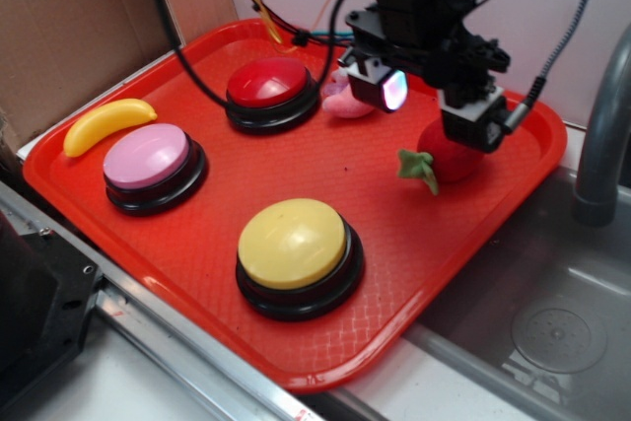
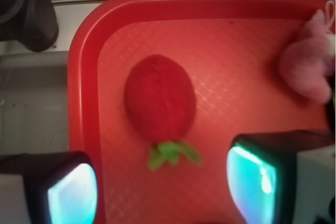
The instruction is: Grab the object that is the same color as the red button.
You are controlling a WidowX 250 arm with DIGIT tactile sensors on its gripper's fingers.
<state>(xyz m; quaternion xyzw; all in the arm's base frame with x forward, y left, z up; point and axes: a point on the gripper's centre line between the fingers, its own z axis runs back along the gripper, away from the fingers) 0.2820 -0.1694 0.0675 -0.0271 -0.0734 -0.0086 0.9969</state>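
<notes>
No text, label, brand, number or sign can be read on anything in either view.

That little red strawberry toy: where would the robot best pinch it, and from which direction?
Probably from straight above, across the plump middle of the strawberry. It lies flat on the tray, leafy end toward the camera in the wrist view, and the open tool has a finger on either side.

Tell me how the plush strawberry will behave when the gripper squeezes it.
The strawberry looks fuzzy and soft, so it should compress and resist slipping. Its rounded body might roll on the tray. The open gripper straddles its leaf end.
</notes>
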